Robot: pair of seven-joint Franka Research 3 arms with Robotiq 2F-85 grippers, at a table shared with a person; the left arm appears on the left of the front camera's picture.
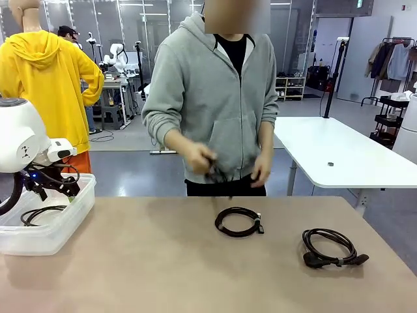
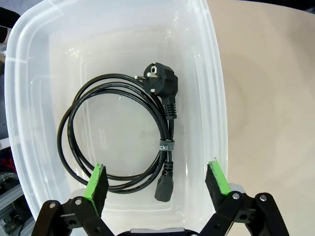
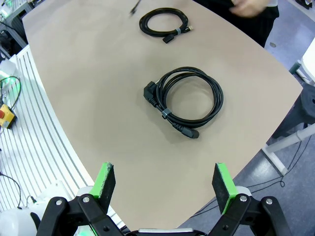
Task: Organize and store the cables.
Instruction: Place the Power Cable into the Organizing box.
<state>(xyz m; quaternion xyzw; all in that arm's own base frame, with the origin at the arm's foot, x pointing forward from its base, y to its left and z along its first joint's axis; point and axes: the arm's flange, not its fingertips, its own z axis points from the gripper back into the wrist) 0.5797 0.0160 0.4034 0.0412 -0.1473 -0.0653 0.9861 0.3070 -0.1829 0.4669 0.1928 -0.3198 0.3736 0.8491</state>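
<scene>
Cables, coiled: stored cable (image 2: 166, 146) in clear bin (image 2: 211, 98), under my left hand (image 2: 157, 182), released and empty. Middle cable (image 1: 238, 233) and plug-end cable (image 3: 170, 117) loose on the table (image 1: 143, 261); the latter lies beyond my right hand (image 3: 165, 184), also released. The person's hands (image 1: 199, 158) apparently work another. Most remains.

Tan table (image 1: 163, 267), contents as found:

1. Clear plastic bin (image 1: 39, 242), at the table's left edge. It held one coiled black cable (image 1: 40, 214), seen partly through the wall.
2. Left gripper (image 1: 55, 186), black, on a white arm, hung over the bin's far end.
3. Centre cable (image 1: 238, 222), a small round coil lying flat on the table.
4. Right-hand cable (image 1: 331, 248), a larger coil with a thick plug, well apart from the centre one.
5. Person in a grey hoodie, standing at the far side. One hand (image 1: 197, 158) and the other hand (image 1: 262, 171) gripped a dark cord (image 1: 217, 173) at waist height.
6. White table (image 1: 332, 153), behind and to the right.
</scene>
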